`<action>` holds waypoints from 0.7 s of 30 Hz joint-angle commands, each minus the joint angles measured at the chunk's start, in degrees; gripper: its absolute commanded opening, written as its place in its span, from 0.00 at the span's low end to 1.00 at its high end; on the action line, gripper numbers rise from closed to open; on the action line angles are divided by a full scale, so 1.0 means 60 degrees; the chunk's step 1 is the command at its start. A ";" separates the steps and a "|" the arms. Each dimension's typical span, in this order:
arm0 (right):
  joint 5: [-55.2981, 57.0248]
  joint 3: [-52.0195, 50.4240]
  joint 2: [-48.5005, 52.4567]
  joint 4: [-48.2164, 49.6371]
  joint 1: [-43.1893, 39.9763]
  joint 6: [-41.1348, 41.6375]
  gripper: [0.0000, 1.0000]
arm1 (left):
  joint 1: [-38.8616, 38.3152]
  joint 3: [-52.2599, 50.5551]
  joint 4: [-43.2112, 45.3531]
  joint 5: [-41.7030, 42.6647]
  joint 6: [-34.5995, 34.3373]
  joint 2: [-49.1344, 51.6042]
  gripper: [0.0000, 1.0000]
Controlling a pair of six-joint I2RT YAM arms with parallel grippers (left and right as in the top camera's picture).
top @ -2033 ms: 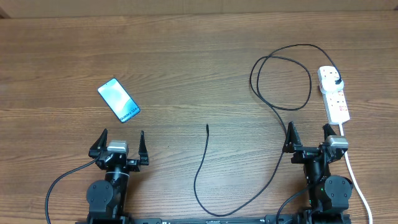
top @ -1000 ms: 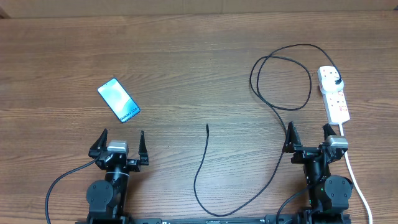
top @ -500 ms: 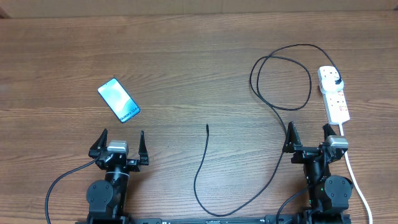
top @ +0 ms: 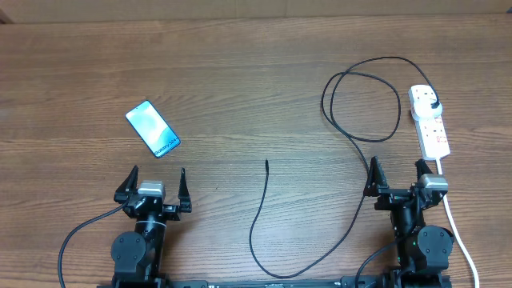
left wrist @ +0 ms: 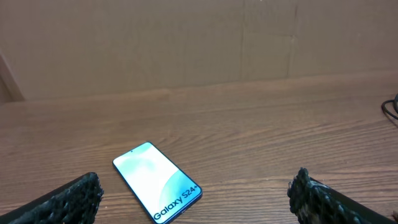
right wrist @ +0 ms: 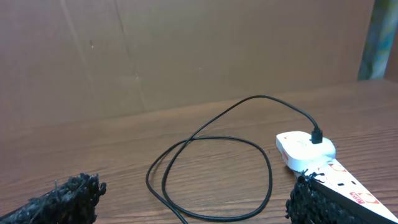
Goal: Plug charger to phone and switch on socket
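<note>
The phone lies screen up and slanted on the table at the left, also seen ahead of my left gripper as the phone. My left gripper stands open just in front of it, empty. The charger is a thin black cable; its loop lies at the right, its white plug sits in the socket, and its connector tip lies in the middle. My right gripper stands open and empty near the socket, with the cable passing by its left finger.
The socket's thick white cord runs down the right side past the right arm. The charger cable sweeps in a long curve across the near middle of the table. A brown wall stands behind the far table edge.
</note>
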 commanded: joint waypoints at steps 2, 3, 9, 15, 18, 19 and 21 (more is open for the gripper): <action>0.0047 -0.0102 -0.0098 0.0051 0.0066 -0.0036 1.00 | 0.0069 -0.0036 -0.0007 0.0036 -0.0073 -0.0098 1.00; 0.0047 -0.0102 -0.0102 0.0051 0.0066 -0.0036 1.00 | 0.0069 -0.0036 -0.0007 0.0036 -0.0193 -0.0098 1.00; 0.0047 -0.0102 -0.0098 0.0051 0.0066 -0.0036 1.00 | 0.0069 0.0091 -0.0215 0.0036 -0.0663 -0.0098 1.00; 0.0047 -0.0102 -0.0102 0.0051 0.0066 -0.0036 1.00 | 0.0069 0.1916 -0.1767 0.0069 -0.0780 -0.0095 1.00; 0.0047 -0.0102 -0.0102 0.0051 0.0066 -0.0036 1.00 | 0.0069 0.2739 -0.2550 -0.0080 -0.0783 -0.0015 0.99; 0.0047 -0.0102 -0.0102 0.0051 0.0066 -0.0036 1.00 | 0.0069 0.2976 -0.2820 -0.0149 -0.0783 0.0058 0.99; 0.0047 -0.0102 -0.0102 0.0051 0.0066 -0.0036 1.00 | 0.0069 0.3428 -0.3220 -0.0142 -0.0812 0.0295 0.99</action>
